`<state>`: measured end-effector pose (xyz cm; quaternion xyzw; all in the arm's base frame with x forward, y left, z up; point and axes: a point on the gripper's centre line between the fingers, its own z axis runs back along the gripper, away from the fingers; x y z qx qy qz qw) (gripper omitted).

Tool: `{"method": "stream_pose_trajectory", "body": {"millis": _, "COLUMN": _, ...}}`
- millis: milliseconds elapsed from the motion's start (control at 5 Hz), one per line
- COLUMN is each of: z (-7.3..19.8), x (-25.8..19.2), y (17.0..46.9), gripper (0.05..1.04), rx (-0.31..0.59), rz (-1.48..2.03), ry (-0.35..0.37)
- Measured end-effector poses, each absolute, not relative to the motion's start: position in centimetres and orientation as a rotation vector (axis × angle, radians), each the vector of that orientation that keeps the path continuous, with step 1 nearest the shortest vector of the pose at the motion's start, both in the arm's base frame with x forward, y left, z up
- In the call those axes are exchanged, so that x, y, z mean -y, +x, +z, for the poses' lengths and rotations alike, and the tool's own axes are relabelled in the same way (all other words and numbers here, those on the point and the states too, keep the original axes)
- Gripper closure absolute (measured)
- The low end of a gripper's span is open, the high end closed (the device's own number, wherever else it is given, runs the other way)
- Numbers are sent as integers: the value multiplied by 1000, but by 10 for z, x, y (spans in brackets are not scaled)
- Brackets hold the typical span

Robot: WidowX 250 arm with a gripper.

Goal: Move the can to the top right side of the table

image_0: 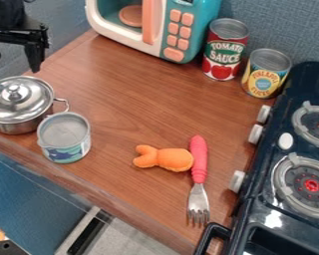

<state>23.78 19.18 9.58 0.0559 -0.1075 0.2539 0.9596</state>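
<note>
Closest stood the dark toy stove (265, 219), filling the right side, its pale knobs turned towards the wooden worktop (115, 99). A fork (198, 174) lay just beside it, red handle away from me and prongs towards the front edge, with a small orange toy (170, 158) on its side at the handle. Over on the left was the short can (65, 138), the one to be moved, upright near the front edge and right next to the lidded steel pot (16, 127). The robot's hand (14, 62) hung at the upper left, beyond the pot, its fingers spread wide with nothing between them. At the back, the tall red can (225, 50) stood between the toy microwave (202, 30) and a yellow can (265, 73).
</note>
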Motion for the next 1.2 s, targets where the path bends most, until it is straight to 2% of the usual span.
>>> {"method": "stream_pose_trajectory", "body": {"millis": 200, "z": 87, "x": -190, "y": 236, "gripper": 83, "rx": 192, "rz": 512, "ry": 102}}
{"method": "stream_pose_trajectory", "body": {"millis": 400, "z": 93, "x": -184, "y": 228, "gripper": 83, "rx": 194, "rz": 473, "ry": 117}}
{"method": "stream_pose_trajectory", "body": {"millis": 800, "z": 119, "x": -167, "y": 208, "gripper": 83, "rx": 226, "rz": 388, "ry": 114}}
{"method": "stream_pose_trajectory", "body": {"millis": 1200, "z": 99, "x": -124, "y": 174, "gripper": 83, "rx": 180, "rz": 230, "ry": 100}}
